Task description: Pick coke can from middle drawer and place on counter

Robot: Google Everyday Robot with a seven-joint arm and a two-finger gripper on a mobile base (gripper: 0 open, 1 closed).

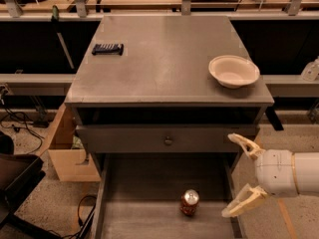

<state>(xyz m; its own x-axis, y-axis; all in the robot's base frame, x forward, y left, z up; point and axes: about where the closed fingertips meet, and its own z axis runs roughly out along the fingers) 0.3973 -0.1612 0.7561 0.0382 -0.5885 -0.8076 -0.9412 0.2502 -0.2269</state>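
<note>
Can upright in the open drawer, gripper spread wide and empty to its right.

The counter (164, 59) fills the upper middle, most of its top bare. Below it, under a shut drawer front (149, 139) with a small knob, the drawer (144, 220) is pulled out. The gripper (242, 176) hangs at the drawer's right side, fingers wide apart, its lower fingertip over the right wall. A cardboard box (67, 156) sits on the floor to the left of the cabinet. A white bowl (234, 71) stands near the counter's front right corner. The can (190, 203) stands on the drawer floor, right of middle, near the gripper but apart from it. A small black object (107, 49) lies on the counter's back left.
</note>
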